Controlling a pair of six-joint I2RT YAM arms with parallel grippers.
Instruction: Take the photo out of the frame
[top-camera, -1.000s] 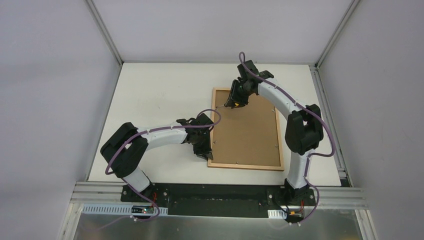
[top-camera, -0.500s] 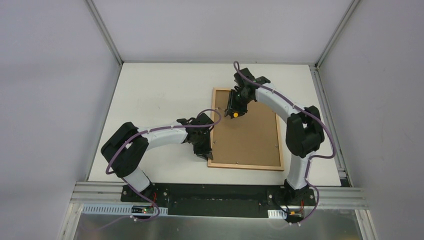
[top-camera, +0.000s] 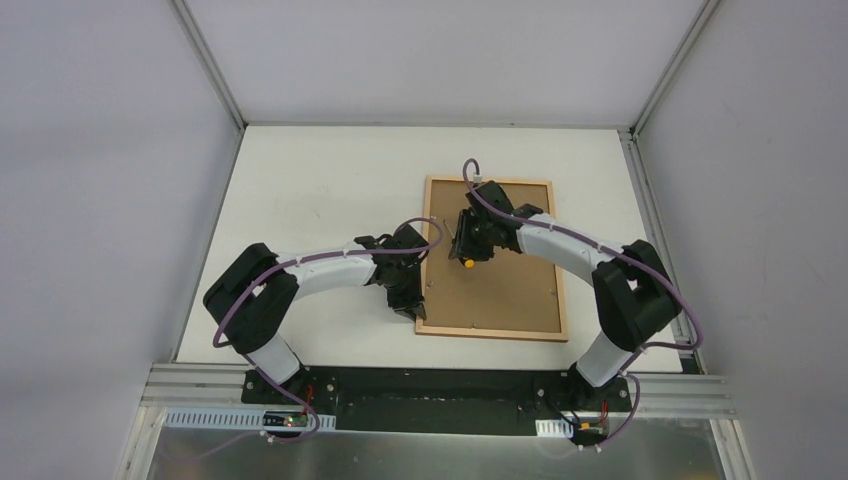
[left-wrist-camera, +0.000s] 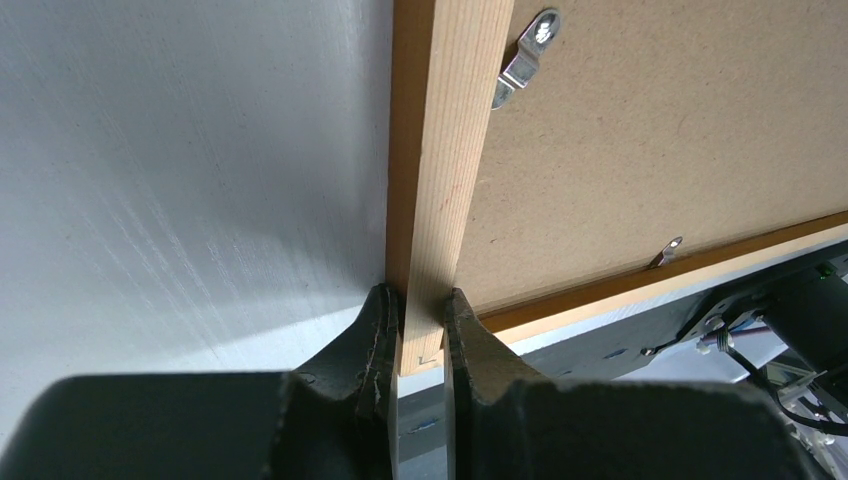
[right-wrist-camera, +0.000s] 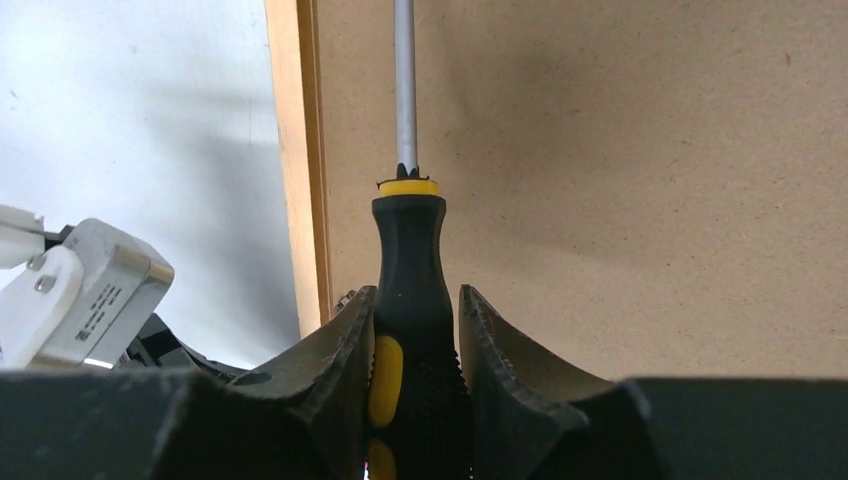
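The left gripper's (top-camera: 411, 303) jaws are pinched tight on the frame (top-camera: 492, 333). The right gripper's (top-camera: 467, 243) jaws are squeezed on a screwdriver (top-camera: 467, 263).

From the top, the one frame lies flat on the white table (top-camera: 310, 190). Its brown back (top-camera: 500, 285) faces up, so the photo is hidden. The left gripper is at the frame's near left corner. The right gripper hangs over the left part of the back, towards the far end. Its arm reaches across the frame from the right. The table has lots of free room to the left of the frame and some at the far end. The frame's near edge sits close to the table's near edge. Grey walls (top-camera: 100, 150) stand on three sides. There are two arms and one screwdriver.

From the left wrist, the gripper (left-wrist-camera: 420, 340) has one finger on each side of the frame's (left-wrist-camera: 440, 150) left wooden strip. One finger (left-wrist-camera: 375, 330) touches the table (left-wrist-camera: 180, 150). Two small metal clips show on the back (left-wrist-camera: 650, 130): one (left-wrist-camera: 525, 55) on the left strip and one (left-wrist-camera: 665, 250) on the near strip.

From the right wrist, the gripper (right-wrist-camera: 415, 340) holds the screwdriver's (right-wrist-camera: 410, 260) black and yellow handle. The metal rod points out over the back (right-wrist-camera: 620, 150), just beside the frame's (right-wrist-camera: 295, 150) wooden strip. I cannot tell if the tip touches anything. A white plastic part (right-wrist-camera: 85, 295) sits low on the left, over the table (right-wrist-camera: 130, 100).
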